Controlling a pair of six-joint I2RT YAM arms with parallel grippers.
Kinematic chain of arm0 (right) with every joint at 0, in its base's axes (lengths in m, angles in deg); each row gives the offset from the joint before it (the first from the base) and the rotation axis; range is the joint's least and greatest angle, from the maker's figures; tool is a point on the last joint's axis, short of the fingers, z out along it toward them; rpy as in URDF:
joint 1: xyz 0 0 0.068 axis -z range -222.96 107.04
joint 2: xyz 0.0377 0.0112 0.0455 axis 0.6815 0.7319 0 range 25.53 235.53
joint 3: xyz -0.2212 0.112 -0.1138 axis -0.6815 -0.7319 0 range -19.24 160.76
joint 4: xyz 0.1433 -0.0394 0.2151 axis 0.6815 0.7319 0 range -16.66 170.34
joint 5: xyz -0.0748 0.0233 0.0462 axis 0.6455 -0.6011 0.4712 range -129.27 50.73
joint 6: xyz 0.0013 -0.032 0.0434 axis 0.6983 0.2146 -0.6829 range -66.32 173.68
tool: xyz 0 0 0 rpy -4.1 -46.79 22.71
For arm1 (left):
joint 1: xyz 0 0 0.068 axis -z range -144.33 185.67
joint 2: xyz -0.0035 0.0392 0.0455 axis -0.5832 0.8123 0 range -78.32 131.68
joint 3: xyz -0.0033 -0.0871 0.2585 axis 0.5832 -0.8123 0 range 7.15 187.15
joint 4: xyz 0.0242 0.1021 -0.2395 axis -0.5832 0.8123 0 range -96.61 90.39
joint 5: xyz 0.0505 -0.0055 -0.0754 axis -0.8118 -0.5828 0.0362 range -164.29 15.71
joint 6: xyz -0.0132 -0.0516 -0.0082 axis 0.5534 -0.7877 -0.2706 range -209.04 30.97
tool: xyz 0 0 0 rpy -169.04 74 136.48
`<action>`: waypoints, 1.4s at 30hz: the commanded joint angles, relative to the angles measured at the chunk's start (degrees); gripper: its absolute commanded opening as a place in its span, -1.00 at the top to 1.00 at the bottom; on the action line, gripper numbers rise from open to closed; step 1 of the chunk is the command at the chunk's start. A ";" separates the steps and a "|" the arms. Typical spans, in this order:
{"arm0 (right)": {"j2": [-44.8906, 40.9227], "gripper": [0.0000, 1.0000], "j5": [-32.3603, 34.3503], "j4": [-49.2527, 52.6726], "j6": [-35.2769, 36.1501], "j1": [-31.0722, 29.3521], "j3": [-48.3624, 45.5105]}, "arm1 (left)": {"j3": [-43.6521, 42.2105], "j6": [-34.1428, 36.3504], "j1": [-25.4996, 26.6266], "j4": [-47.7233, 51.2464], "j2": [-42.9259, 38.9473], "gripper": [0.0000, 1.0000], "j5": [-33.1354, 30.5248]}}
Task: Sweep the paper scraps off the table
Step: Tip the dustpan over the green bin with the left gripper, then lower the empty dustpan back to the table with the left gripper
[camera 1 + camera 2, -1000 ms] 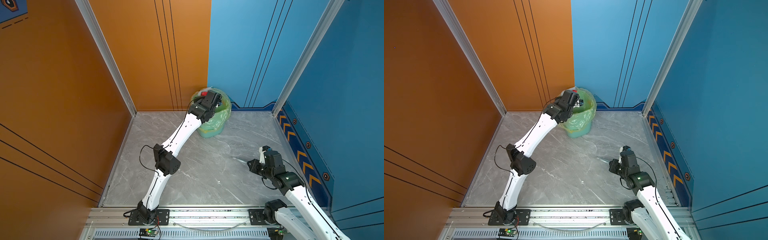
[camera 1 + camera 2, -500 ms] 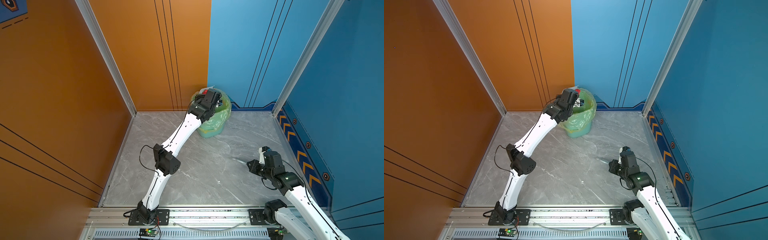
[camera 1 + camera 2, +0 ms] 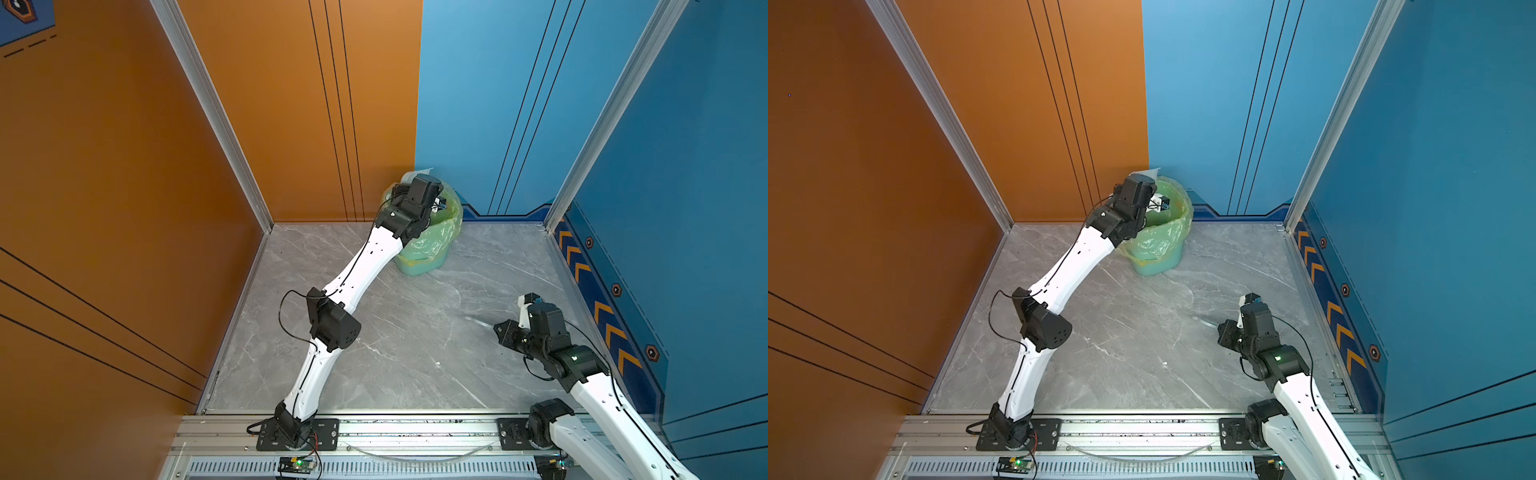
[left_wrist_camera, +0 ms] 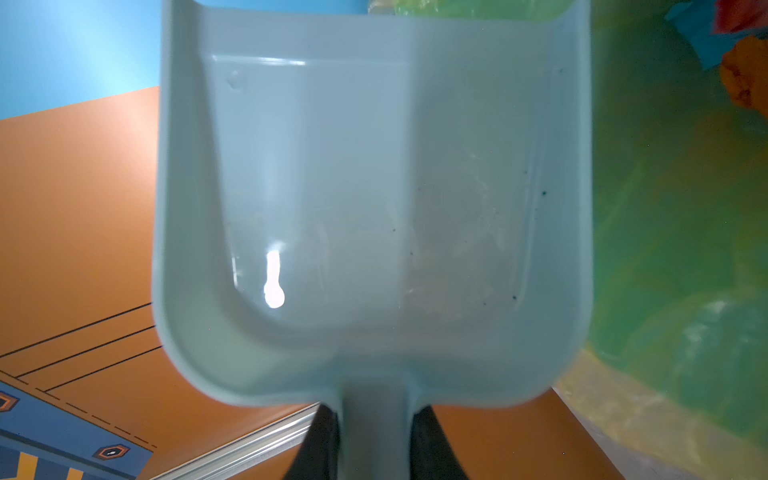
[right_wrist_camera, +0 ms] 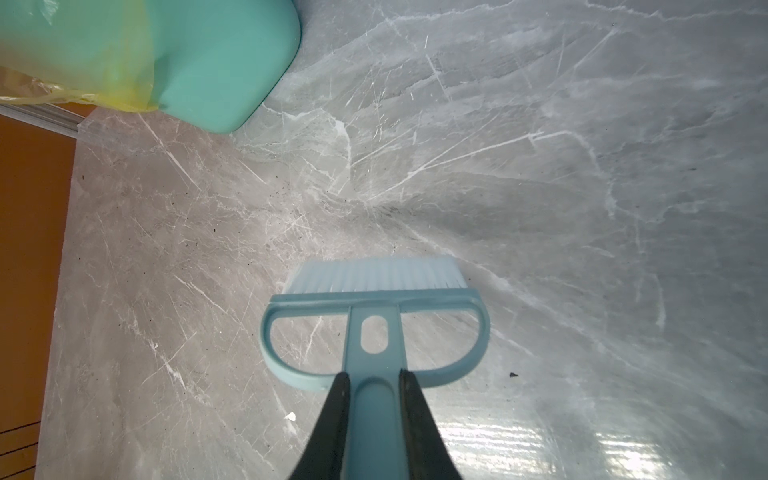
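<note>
My left gripper [image 4: 376,415] is shut on the handle of a pale blue dustpan [image 4: 374,187], whose pan holds nothing. In both top views it hangs over the green-lined bin [image 3: 428,257] [image 3: 1158,257] at the back wall. Orange [image 4: 744,79], red [image 4: 739,16] and blue [image 4: 698,25] paper scraps lie inside the bin liner [image 4: 665,249], beside the pan. My right gripper [image 5: 372,376] is shut on the handle of a blue brush [image 5: 374,291] with white bristles, held just above the table [image 5: 540,166] at the right [image 3: 505,328]. No scraps show on the table.
The teal bin [image 5: 224,62] stands against the back wall where its orange and blue panels meet. Aluminium rails [image 3: 232,316] frame the table. A tiny white speck [image 5: 290,415] and a dark crumb [image 5: 513,375] lie near the brush.
The left wrist has lifted slightly over the bin, and the red scrap seen beside it in the top views no longer shows. The right arm has not moved.
</note>
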 commanded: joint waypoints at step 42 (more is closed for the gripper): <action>-1.75 1.00 -1.44 2.36 -0.42 -1.83 4.26 | -49.24 -60.38 -4.00 1.33 -45.18 1.00 15.40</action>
